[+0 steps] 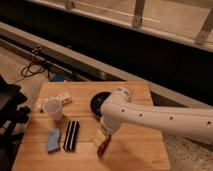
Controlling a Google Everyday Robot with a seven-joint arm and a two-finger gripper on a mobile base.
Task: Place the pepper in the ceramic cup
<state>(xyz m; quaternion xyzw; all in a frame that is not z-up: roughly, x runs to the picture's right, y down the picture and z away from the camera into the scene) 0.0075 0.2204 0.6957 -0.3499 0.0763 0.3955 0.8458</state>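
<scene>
The pepper (pixel 103 148) is a slim dark-red chili on the wooden table (pixel 135 150), near its front edge, right of the striped block. My gripper (pixel 102 140) is straight above it, over the pepper's upper end and still well clear of it. The white arm reaches in from the right. The ceramic cup (pixel 53 109) is small and white. It stands upright at the table's left side, well to the left of the gripper and further back.
A round black bowl (pixel 96 104) sits mid-table, partly behind the arm. A black-and-white striped block (pixel 71 135) and a blue sponge (pixel 52 141) lie front left. A small white object (pixel 63 98) lies behind the cup. Cables lie on the floor at back left.
</scene>
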